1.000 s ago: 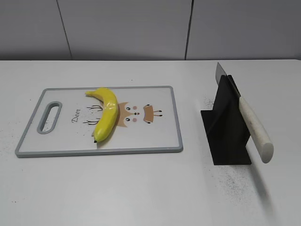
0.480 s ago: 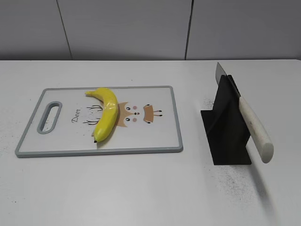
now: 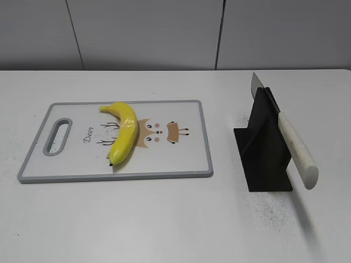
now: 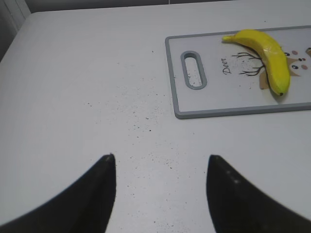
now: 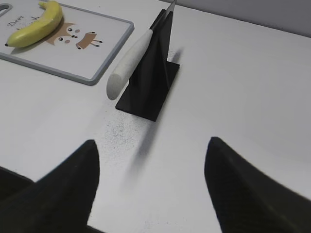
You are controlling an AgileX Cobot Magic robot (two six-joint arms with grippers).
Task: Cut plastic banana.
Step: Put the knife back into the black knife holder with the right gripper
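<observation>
The plastic banana [image 3: 123, 133] is glossy yellow and lies whole on a white cutting board [image 3: 181, 159] with a grey rim and a deer drawing. It also shows in the left wrist view [image 4: 267, 48] and the right wrist view [image 5: 35, 26]. A knife with a white handle [image 3: 299, 150] rests in a black stand [image 3: 263, 148], blade pointing up and back; it also shows in the right wrist view [image 5: 129, 60]. My left gripper [image 4: 160, 160] is open and empty over bare table, left of the board. My right gripper [image 5: 151, 143] is open and empty, in front of the knife stand. Neither gripper shows in the exterior view.
The white table [image 3: 164, 219] carries fine dark specks around the stand and left of the board. The board has a handle slot [image 3: 57, 137] at its left end. A grey panelled wall [image 3: 148, 33] rises behind the table's far edge.
</observation>
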